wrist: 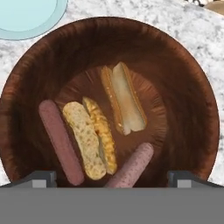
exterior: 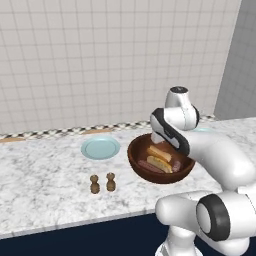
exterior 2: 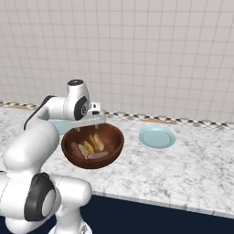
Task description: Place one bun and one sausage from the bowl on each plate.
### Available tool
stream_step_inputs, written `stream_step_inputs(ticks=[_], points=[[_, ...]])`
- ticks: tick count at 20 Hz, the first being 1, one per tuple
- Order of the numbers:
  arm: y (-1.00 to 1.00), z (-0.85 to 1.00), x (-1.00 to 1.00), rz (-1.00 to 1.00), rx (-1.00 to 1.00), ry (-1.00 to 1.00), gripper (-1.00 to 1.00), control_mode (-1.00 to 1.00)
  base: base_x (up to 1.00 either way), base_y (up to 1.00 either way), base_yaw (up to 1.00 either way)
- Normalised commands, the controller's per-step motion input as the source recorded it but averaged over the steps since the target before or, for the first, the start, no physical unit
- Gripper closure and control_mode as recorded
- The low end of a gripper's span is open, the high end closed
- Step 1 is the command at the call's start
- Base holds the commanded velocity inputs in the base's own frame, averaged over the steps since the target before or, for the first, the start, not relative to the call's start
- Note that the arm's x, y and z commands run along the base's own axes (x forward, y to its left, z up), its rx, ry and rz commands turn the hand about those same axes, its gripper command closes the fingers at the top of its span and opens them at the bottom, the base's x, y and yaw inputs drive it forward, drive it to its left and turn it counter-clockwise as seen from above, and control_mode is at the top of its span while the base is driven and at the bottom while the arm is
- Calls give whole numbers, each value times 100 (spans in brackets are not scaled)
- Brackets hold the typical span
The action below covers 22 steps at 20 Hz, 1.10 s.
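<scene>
Marbled grey counter (exterior: 45,185) under tiled wall: jaws spread wide and empty above the bowl (wrist: 188,87), which holds two buns (wrist: 124,103) and two sausages (wrist: 60,142). Pale blue plates (exterior 2: 156,137) lie either side; two small shakers (exterior: 102,183) stand nearby.

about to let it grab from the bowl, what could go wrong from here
1. In the bowl, one sausage lies against a bun, and the other sausage touches that bun's end, so the open gripper may pinch two items or nudge one aside.
2. The bowl's steep wall may block a finger reaching the sausage near it.
3. The pepper mills stand in front of the near plate.
</scene>
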Motion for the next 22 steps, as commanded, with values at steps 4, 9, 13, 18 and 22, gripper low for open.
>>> stream_step_inputs(ticks=[4, 9, 13, 18, 22], points=[[-1, -58, 19, 0, 4, 0, -100, -100, 0, 0, 0], [0, -49, 29, 0, 3, 0, -100, -100, 0, 0, 0], [0, -34, 30, 0, 0, 0, -100, -100, 0, 0, 0], [0, -32, 30, 0, 0, 1, -100, -100, 0, 0, 0], [0, -31, 27, 0, 0, 2, -100, -100, 0, 0, 0]])
